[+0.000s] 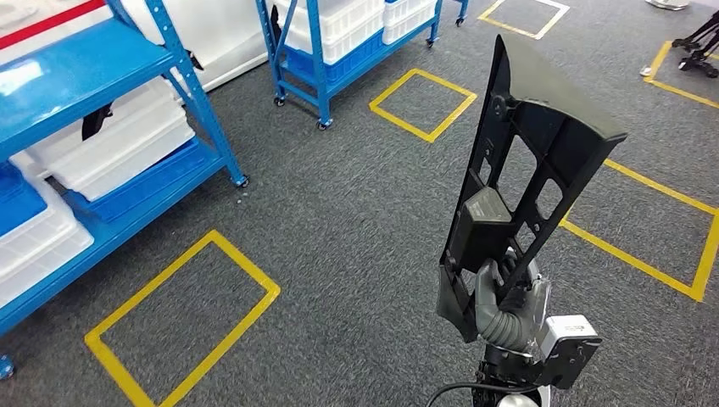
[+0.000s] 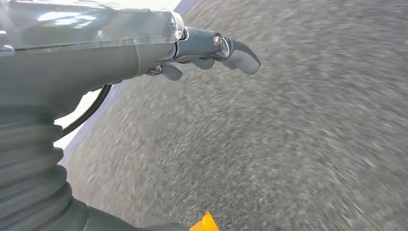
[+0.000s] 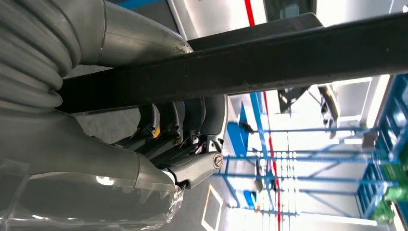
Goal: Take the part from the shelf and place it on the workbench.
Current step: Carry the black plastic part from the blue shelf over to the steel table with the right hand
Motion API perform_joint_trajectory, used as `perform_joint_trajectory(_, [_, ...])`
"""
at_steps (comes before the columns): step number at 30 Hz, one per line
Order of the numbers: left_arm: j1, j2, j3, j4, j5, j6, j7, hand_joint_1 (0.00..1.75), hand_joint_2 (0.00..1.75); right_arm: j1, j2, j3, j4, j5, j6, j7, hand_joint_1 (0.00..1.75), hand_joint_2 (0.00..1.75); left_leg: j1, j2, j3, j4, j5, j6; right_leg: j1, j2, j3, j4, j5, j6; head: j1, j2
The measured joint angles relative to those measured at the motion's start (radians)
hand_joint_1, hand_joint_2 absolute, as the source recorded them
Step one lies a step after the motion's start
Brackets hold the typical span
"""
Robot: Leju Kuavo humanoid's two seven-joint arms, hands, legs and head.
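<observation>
The part (image 1: 530, 165) is a long black plastic panel with cut-outs, standing upright in the head view at the lower right. My right hand (image 1: 506, 298) grips its lower end, thumb across the front. The right wrist view shows the same part (image 3: 269, 62) as a dark bar with my right hand's fingers (image 3: 180, 125) curled around it. My left hand (image 2: 211, 50) hangs over blurred grey carpet with nothing in it, its fingers loosely bent.
Blue shelves (image 1: 93, 59) with white bins (image 1: 119, 140) stand at the left, and a second wheeled blue rack (image 1: 331, 51) farther back. Yellow tape squares (image 1: 182, 318) mark the grey carpet. Dark stand legs (image 1: 699, 47) sit at the far right.
</observation>
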Motion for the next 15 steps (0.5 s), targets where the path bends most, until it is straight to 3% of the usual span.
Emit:
perform_joint_trajectory(2, [0.004, -0.001, -0.006, 0.000, -0.014, 0.003, 0.001, 0.00, 1.75, 0.000, 0.000, 0.000, -0.001, 0.005, -0.006, -0.001, 1.75, 1.75, 0.003, -0.047, -0.059, 0.137, -0.071, -0.004, 0.001, 0.023, -0.006, 0.001, 0.003, -0.005, -0.001, 0.000])
perform_joint_trajectory(3, [0.006, -0.001, -0.009, 0.000, -0.024, 0.004, 0.002, 0.00, 1.75, 0.001, 0.000, 0.000, -0.001, 0.008, -0.010, -0.002, 1.75, 1.75, 0.003, -0.054, -0.085, 0.194, -0.090, -0.005, 0.002, 0.036, -0.009, 0.003, 0.004, -0.007, -0.001, 0.000])
perform_joint_trajectory(4, [0.009, -0.001, -0.014, 0.000, -0.036, 0.003, 0.004, 0.00, 1.75, 0.001, 0.000, -0.001, -0.001, 0.012, -0.015, -0.002, 1.75, 1.75, 0.003, -0.057, -0.095, 0.216, -0.087, -0.004, 0.002, 0.050, -0.011, 0.005, 0.005, -0.007, -0.001, 0.000])
perform_joint_trajectory(5, [0.010, -0.002, -0.021, 0.000, -0.050, 0.001, 0.009, 0.00, 1.75, 0.002, 0.000, -0.001, -0.002, 0.017, -0.021, -0.003, 1.75, 1.75, 0.003, -0.060, -0.086, 0.196, -0.065, -0.002, 0.002, 0.064, -0.012, 0.008, 0.005, -0.007, -0.001, 0.000])
perform_joint_trajectory(6, [0.011, -0.002, -0.029, 0.000, -0.066, -0.002, 0.015, 0.00, 1.75, 0.001, -0.001, -0.002, -0.003, 0.021, -0.026, -0.003, 1.75, 1.75, 0.003, -0.066, -0.059, 0.139, -0.028, 0.002, 0.002, 0.078, -0.013, 0.011, 0.005, -0.006, -0.001, 0.000])
perform_joint_trajectory(8, [0.013, -0.002, -0.050, 0.000, -0.099, -0.007, 0.033, 0.00, 1.75, -0.004, -0.004, -0.005, -0.006, 0.030, -0.036, -0.002, 1.75, 1.75, 0.004, -0.104, 0.001, 0.003, 0.031, 0.012, 0.003, 0.102, -0.016, 0.016, 0.007, -0.001, -0.001, 0.000])
perform_joint_trajectory(10, [0.013, -0.003, -0.072, 0.000, -0.130, -0.002, 0.059, 0.00, 1.75, -0.013, -0.010, -0.012, -0.009, 0.037, -0.044, 0.000, 1.75, 1.75, 0.002, -0.128, 0.026, -0.060, 0.045, 0.020, 0.001, 0.123, -0.023, 0.018, 0.012, 0.012, 0.000, 0.000])
perform_joint_trajectory(12, [0.008, -0.004, -0.092, 0.000, -0.152, 0.014, 0.086, 0.00, 1.75, -0.018, -0.019, -0.023, -0.013, 0.041, -0.050, 0.004, 1.75, 1.75, 0.001, -0.114, 0.028, -0.069, 0.049, 0.028, -0.002, 0.141, -0.030, 0.015, 0.019, 0.028, 0.000, 0.000])
perform_joint_trajectory(13, [0.006, -0.004, -0.100, 0.000, -0.157, 0.023, 0.097, 0.00, 1.75, -0.018, -0.025, -0.028, -0.016, 0.041, -0.053, 0.006, 1.75, 1.75, 0.002, -0.103, 0.031, -0.076, 0.055, 0.035, -0.002, 0.133, -0.033, 0.019, 0.017, 0.033, 0.000, 0.000])
perform_joint_trajectory(15, [0.008, -0.006, -0.111, 0.000, -0.160, 0.033, 0.110, 0.00, 1.75, -0.023, -0.035, -0.037, -0.021, 0.042, -0.057, 0.008, 1.75, 1.75, 0.005, -0.077, 0.034, -0.090, 0.067, 0.050, 0.001, 0.084, -0.060, 0.071, -0.019, 0.043, 0.005, 0.000])
